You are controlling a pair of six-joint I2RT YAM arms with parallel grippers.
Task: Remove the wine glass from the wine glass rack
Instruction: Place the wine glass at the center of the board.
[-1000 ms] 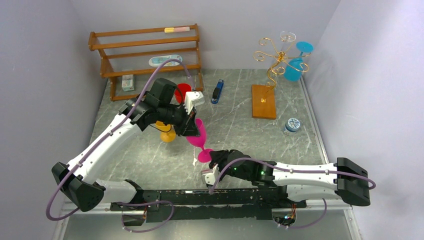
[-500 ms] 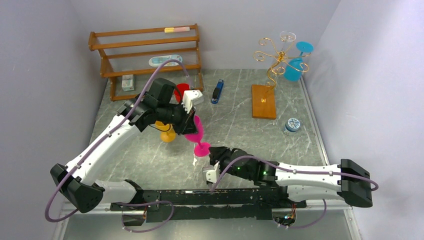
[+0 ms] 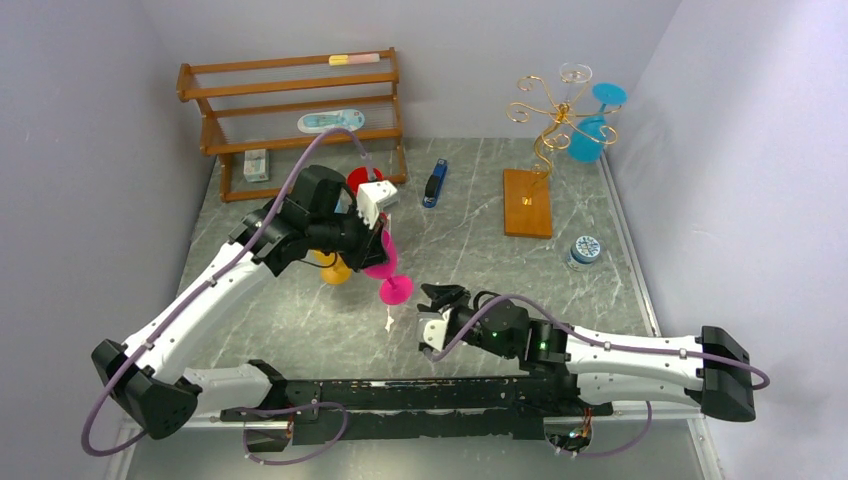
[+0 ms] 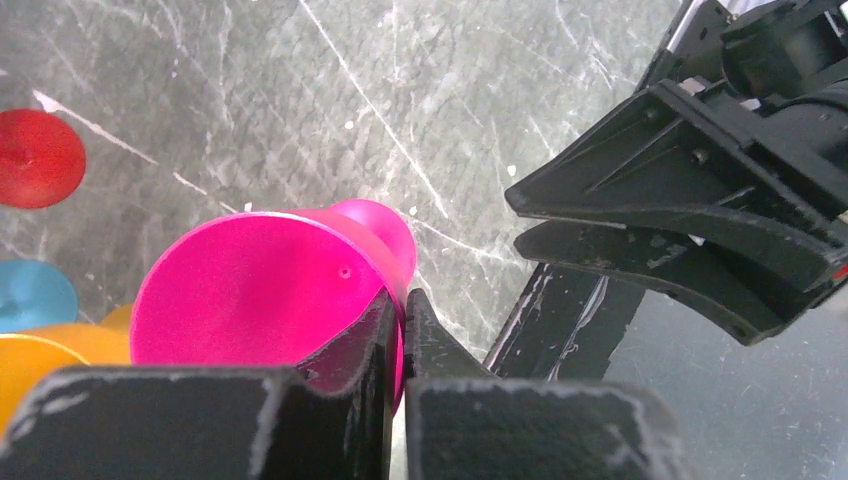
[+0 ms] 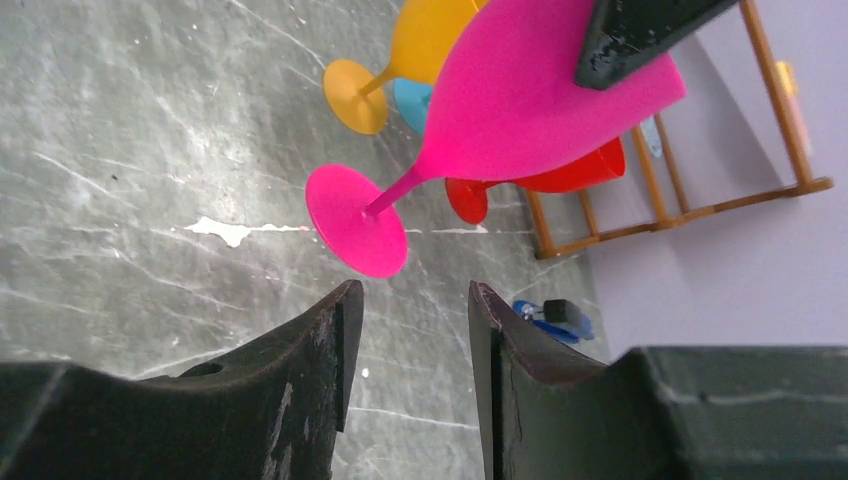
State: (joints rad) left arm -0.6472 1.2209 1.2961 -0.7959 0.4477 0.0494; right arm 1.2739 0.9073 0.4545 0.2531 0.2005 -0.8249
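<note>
**Spotter:** While the pink glass [image 3: 385, 265] hangs tilted like that, who has it?

**Me:** My left claw [image 4: 403, 310] does. It is clenched on the wall of the bowl at the rim, with the foot pointing down at the table [image 3: 480, 250]. The glass is well apart from the rack [image 3: 548, 115], which stands at the far right with a blue glass [image 3: 588, 138] and a clear glass [image 3: 575, 72] hanging on it.

**Spotter:** And your right claw [image 5: 410, 295]?

**Me:** Released. The jaws stand apart with nothing between them, near the foot but not touching it.

**Spotter:** How will it handle?

**Me:** From the matte, opaque look I'd guess light, stiff plastic rather than real glass, so it should be less fragile. It looks smooth, though, so it may be slippery. A pinch on the rim can let it pivot, and the thin stem is its weak point. If I regrip, I'd take the stem just under the bowl. I'd set it down gently, since that small foot looks tippy and the orange glass [image 3: 335, 268] stands just beside it.
</note>
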